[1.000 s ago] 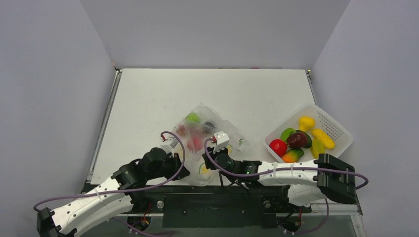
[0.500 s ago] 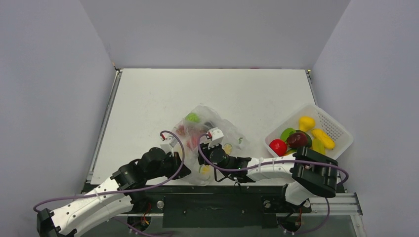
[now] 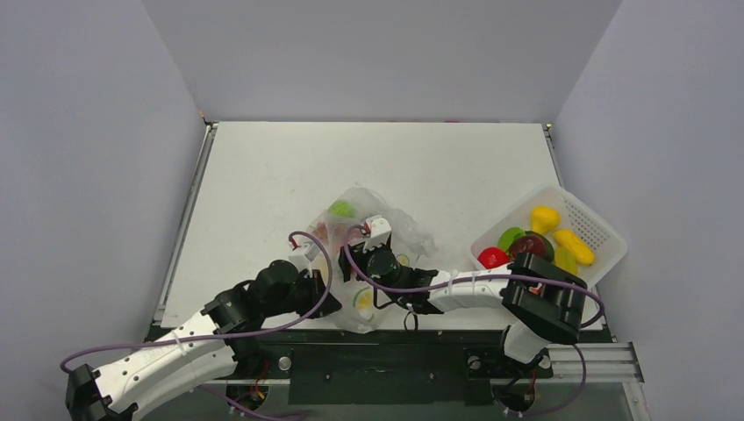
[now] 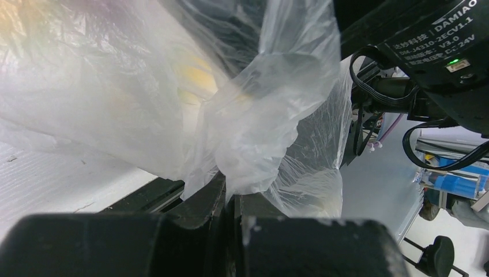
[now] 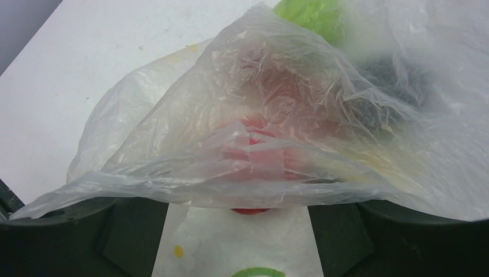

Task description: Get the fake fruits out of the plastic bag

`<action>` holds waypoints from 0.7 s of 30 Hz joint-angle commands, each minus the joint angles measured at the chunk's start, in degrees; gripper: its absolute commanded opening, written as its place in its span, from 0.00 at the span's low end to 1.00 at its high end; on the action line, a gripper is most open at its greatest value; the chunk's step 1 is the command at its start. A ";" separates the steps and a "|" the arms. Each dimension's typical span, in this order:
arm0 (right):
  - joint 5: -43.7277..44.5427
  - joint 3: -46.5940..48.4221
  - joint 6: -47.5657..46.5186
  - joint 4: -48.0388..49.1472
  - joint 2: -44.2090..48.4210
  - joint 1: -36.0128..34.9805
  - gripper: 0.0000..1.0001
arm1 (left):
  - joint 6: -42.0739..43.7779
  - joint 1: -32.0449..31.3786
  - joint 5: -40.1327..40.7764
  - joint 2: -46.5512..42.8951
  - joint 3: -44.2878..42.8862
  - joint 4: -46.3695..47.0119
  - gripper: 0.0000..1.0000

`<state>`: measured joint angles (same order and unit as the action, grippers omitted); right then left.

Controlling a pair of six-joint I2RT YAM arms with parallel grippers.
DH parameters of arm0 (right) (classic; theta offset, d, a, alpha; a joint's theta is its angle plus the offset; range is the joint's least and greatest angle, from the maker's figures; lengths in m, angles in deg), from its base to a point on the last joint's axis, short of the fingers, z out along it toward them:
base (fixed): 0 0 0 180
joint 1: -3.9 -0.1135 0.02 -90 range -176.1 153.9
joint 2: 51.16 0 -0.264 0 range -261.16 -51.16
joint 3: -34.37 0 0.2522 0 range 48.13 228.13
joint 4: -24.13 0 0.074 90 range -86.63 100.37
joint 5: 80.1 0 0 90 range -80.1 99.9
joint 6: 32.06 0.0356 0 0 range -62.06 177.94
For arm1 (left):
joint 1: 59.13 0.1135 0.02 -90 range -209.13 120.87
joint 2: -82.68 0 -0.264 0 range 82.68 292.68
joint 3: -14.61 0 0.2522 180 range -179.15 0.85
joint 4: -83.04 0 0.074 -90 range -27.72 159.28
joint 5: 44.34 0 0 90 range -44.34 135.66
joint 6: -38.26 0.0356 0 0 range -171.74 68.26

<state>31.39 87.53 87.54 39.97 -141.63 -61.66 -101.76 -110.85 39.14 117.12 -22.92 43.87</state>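
**A:** Where's the plastic bag [image 3: 405, 226] sitting?

**B:** Front middle of the white table [image 3: 263, 175], between the two arms. It's a crumpled heap of thin clear film, all wrinkles and shine.

**A:** Left gripper [image 4: 230, 195]?

**B:** Pressed together on a bunched twist of that film at the bag's near edge, with plastic squeezed between the black fingers.

**A:** And the right gripper [image 5: 245, 236]?

**B:** Spread wide, one dark finger at each side of its own view, and the creased film is draped across both. Through the film there's a smooth red fruit [image 5: 259, 156] in the gap and a lime-green fruit [image 5: 308, 11] further back. Something dark sits beside that, too blurred to name.

**A:** The basket?

**B:** A white perforated basket [image 3: 605, 230] sits far right, well apart, with rounded glossy fruits in yellow, red, maroon and green
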 commanded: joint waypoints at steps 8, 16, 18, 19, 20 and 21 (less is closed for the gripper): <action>-3.89 8.04 -3.13 2.50 -8.00 1.97 0.79 | -0.98 -0.31 0.95 0.32 0.39 2.56 0.00; -5.35 9.45 -4.08 1.92 -12.69 2.86 0.78 | -1.86 -0.31 3.85 -0.97 0.94 1.68 0.00; -5.78 9.61 -3.71 1.94 -13.69 2.89 0.78 | -2.10 -0.31 4.07 -0.86 1.02 1.83 0.00; -5.83 9.59 -3.65 1.90 -14.10 2.89 0.78 | -2.23 -0.31 4.22 -0.60 0.97 1.84 0.00; -5.84 9.41 -3.60 1.88 -14.10 2.96 0.78 | -2.25 -0.31 4.23 -0.47 0.93 1.85 0.00; -5.89 9.35 -3.55 1.86 -14.29 2.97 0.78 | -2.27 -0.31 4.28 -0.19 0.88 1.81 0.00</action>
<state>26.67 95.57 83.96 40.26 -155.14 -59.06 -103.25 -110.85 42.33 116.66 -22.00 44.03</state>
